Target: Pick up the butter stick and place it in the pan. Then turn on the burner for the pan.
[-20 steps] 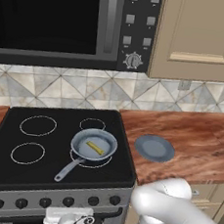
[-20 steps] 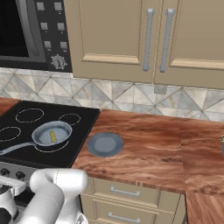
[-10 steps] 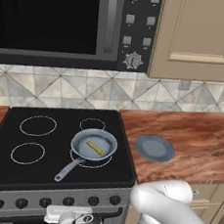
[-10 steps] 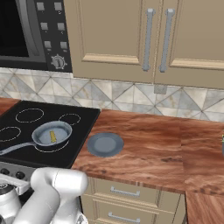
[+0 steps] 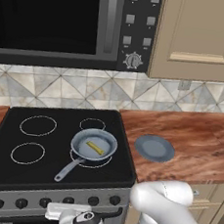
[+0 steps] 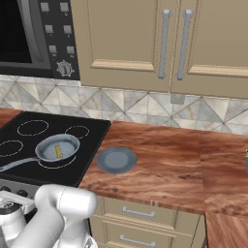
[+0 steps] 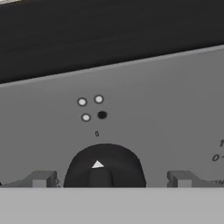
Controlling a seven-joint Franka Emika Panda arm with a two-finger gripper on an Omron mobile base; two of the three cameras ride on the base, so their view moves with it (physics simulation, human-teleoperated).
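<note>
The butter stick (image 5: pixel 95 148) (image 6: pixel 58 151), a thin pale-yellow bar, lies inside the grey-blue pan (image 5: pixel 83 142) (image 6: pixel 68 144). The pan rests on the front-right burner (image 5: pixel 92 164) (image 6: pixel 52 164) of the black cooktop, its handle pointing toward the front left. My gripper (image 5: pixel 68 212) (image 7: pixel 109 179) hangs low in front of the stove's control panel. It is open, with a black knob (image 7: pixel 105 168) between its fingertips (image 7: pixel 41 179), and gaps show on both sides of the knob. Above the knob, a four-dot mark has its lower-right dot dark.
A round grey-blue plate (image 5: pixel 154 148) (image 6: pixel 116 160) lies on the wooden counter right of the stove. A row of black knobs (image 5: pixel 44 202) runs along the stove front. A microwave (image 5: pixel 55 19) hangs above the cooktop, with cabinets (image 6: pixel 164 43) to its right.
The hand has shifted only slightly in front of the stove panel. Its jaws stay open. The butter stick and the pan have not moved.
</note>
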